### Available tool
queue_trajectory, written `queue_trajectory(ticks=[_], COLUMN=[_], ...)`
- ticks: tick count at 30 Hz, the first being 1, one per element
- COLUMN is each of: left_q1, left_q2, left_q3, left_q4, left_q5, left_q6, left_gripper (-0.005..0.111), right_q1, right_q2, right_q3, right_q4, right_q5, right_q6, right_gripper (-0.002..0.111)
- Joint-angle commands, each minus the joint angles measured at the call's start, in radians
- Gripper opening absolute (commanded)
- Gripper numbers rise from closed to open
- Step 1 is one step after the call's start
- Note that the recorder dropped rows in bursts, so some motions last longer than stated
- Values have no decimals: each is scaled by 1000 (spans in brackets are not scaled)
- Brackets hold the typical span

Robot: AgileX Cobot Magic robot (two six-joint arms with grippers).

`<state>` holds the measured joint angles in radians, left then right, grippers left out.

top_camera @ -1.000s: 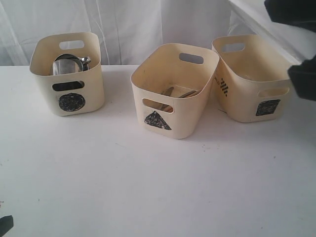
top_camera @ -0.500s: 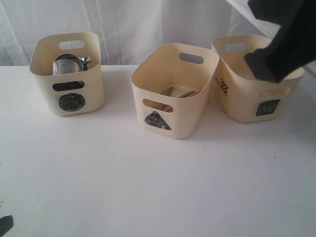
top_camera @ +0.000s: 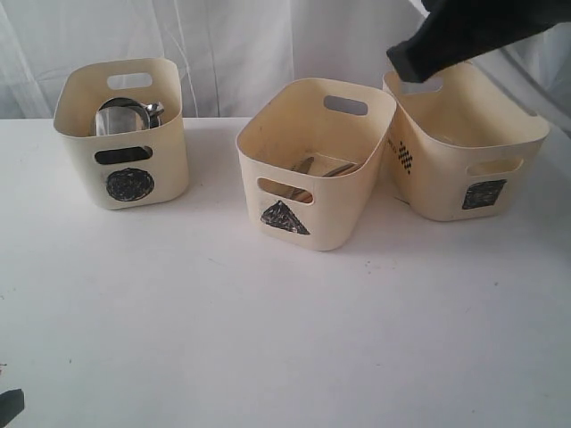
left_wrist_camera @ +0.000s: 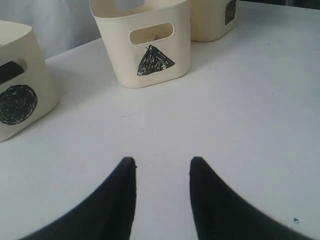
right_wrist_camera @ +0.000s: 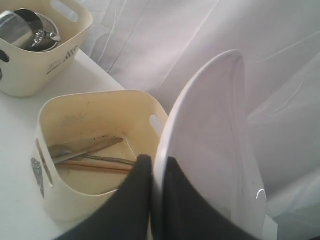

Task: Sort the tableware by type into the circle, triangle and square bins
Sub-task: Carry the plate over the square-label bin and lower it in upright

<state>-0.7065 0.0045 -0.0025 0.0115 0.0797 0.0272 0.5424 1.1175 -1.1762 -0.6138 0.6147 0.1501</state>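
1. The right tool [right_wrist_camera: 157, 162] was seen clenched on the rim of the large white square plate [right_wrist_camera: 210, 150]; the plate's edge was pinched between the two dark fingers [right_wrist_camera: 137, 200].
2. The plate was held up in the air, tilted on its edge, and touched neither a bin nor the surface [top_camera: 268, 330]; in the exterior view the right arm was seen above the far rim of the square bin [top_camera: 464, 160].
3. The left tool [left_wrist_camera: 162, 160] was seen released, its fingers spread apart with nothing between them; it was held low over a bare part of the surface, well apart from the bins.
4. The triangle bin [top_camera: 312, 178] was placed in the middle of the row; wooden chopsticks [right_wrist_camera: 95, 166] and steel cutlery [right_wrist_camera: 85, 147] were laid flat on its floor; the single pieces of cutlery could not be told apart.
5. The square bin was set just beside the triangle bin, on the right in the exterior view; whether the two walls touched could not be told.
6. The circle bin [top_camera: 125, 152] was placed well apart, on the left in that view; a steel handled cup [top_camera: 120, 118] was seen inside it.
7. A white curtain [top_camera: 250, 45] was hung behind the surface.
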Motion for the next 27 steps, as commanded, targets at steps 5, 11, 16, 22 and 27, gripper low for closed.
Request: queue_trajectory(ticks=[5,11,16,22,27], left_q1=[-5,-5,-5,-5,-5], left_q2=[-5,-5,-5,-5,-5], left_q3=[2,2,2,2,2], left_q4=[-11,-11,-11,-11,-11], left_q5=[-4,-4,-4,-4,-4], left_q6=[0,0,0,0,0], left_gripper=[41,41,41,41,41], right_q1=[-267,-370,-403,-424,-450], right_q2=[133,270,377,459,501], right_q3=[-12,-38,-49,-67,-72], right_q4=[222,359,359,355,353], right_q5=[-352,-499,-630,-687,-689], right_q6=[-182,-285,-289,-289,-286], right_gripper=[0,0,0,0,0])
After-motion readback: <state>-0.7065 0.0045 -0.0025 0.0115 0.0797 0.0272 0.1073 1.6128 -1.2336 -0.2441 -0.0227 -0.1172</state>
